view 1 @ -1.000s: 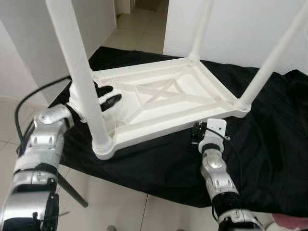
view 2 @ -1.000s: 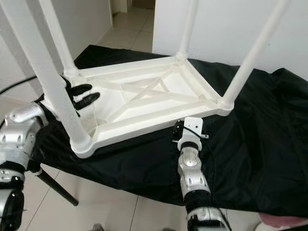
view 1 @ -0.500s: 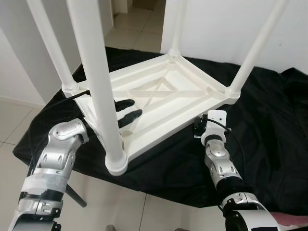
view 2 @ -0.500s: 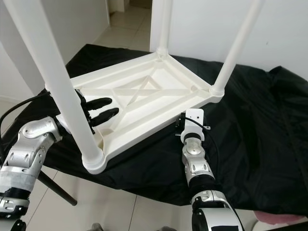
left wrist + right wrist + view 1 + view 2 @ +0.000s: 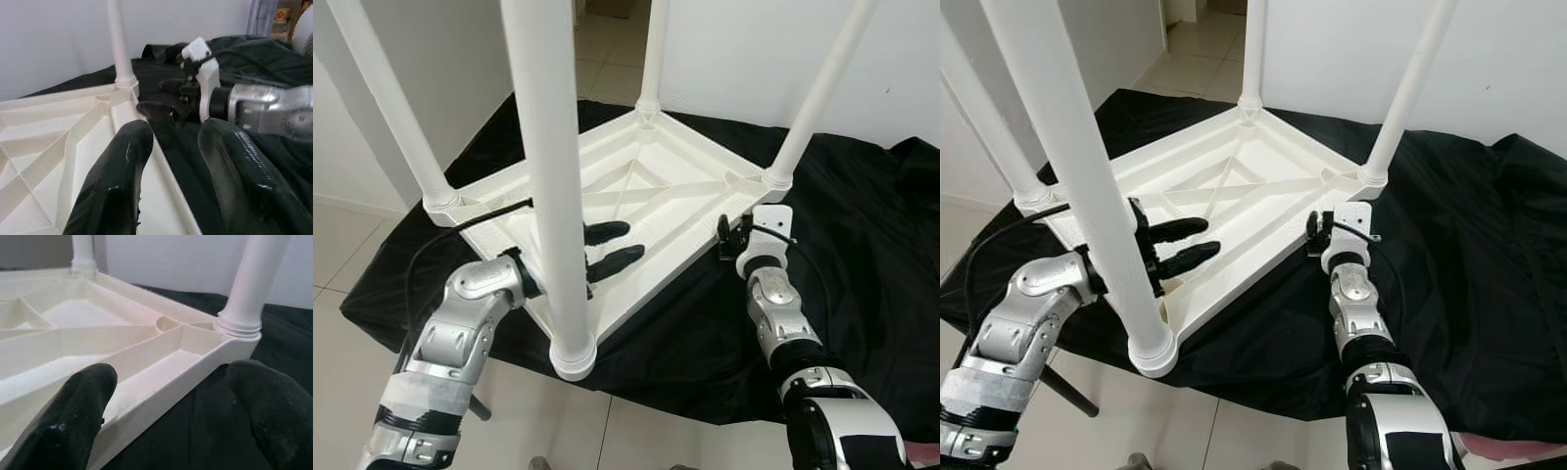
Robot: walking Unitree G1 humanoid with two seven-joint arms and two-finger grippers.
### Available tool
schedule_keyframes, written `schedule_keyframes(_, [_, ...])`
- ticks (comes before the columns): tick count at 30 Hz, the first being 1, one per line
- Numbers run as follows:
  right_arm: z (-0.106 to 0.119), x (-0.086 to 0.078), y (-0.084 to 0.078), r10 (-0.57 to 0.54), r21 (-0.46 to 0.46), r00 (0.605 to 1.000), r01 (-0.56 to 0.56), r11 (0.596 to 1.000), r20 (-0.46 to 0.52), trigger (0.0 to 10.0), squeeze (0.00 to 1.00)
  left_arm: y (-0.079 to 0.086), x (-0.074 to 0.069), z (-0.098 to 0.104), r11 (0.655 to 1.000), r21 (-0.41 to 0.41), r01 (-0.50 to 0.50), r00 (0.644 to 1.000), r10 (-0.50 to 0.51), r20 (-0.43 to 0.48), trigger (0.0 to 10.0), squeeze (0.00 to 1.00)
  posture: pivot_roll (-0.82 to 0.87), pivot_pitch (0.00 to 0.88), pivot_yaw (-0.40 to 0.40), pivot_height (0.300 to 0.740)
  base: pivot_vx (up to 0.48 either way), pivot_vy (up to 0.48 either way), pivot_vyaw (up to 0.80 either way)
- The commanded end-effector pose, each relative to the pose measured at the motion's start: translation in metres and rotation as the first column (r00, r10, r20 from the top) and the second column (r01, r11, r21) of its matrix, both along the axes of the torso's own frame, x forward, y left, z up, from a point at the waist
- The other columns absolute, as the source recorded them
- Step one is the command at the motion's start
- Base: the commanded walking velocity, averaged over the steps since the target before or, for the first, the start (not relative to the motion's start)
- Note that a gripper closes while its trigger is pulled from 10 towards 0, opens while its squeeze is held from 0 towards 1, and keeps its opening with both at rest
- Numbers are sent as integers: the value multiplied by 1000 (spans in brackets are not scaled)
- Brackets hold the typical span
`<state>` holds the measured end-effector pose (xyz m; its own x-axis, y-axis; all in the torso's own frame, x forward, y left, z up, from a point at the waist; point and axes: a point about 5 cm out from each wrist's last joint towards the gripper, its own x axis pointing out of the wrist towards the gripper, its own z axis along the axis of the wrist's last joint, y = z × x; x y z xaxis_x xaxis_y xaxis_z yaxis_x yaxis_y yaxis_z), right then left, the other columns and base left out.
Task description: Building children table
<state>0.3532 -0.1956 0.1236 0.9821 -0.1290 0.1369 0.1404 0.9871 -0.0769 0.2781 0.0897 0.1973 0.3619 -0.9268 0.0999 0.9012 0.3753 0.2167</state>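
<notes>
Over the ribbed underside of the upturned white table top [image 5: 636,191], near its front corner, the left gripper [image 5: 615,246] has its two black fingers parted, holding nothing; its wrist is partly hidden behind the nearest leg [image 5: 553,176]. Across that top, at its right edge, the right gripper [image 5: 1313,235] is mostly covered by its own white wrist mount, but the right wrist view shows its two fingers [image 5: 78,416] spread wide, one over the rim and one over the cloth, the table's rim between them without clear contact. The table lies upside down on a black cloth [image 5: 862,225] that drapes a surface whose edges cannot be made out. Four white legs stand up from its four corners: the nearest one, the left [image 5: 386,103], the far [image 5: 653,54] and the right [image 5: 818,98]; all four are cut off at the top. A black cable [image 5: 445,245] runs from the left arm across the near-left rim.
</notes>
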Motion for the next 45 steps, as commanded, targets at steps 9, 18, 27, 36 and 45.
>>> schedule_keyframes(9, [-2,-32,-16,54,49,993,-59,997,102,10000,0,-18,-8,-2,997,36,73,997,-74,6,10000,0,-6,0,2,740,0,0,0])
schedule_keyframes(18, [-3,-73,-15,151,-12,976,-151,988,156,10000,0,4,1,-20,977,196,82,996,-88,20,10000,0,-12,20,-3,740,0,0,0])
schedule_keyframes(27, [-3,-101,8,255,-24,953,-255,967,163,10000,0,23,10,-42,934,343,103,995,-101,-23,10000,0,-30,32,17,740,0,0,0])
schedule_keyframes(36, [2,-112,12,270,-4,952,-272,962,145,10000,0,66,30,-58,884,466,45,997,-14,-70,10000,0,-42,36,25,740,0,0,0])
schedule_keyframes(45, [4,-113,2,242,-13,961,-242,970,131,10000,0,90,48,-47,859,509,-47,998,64,-16,10000,0,-37,29,4,740,0,0,0])
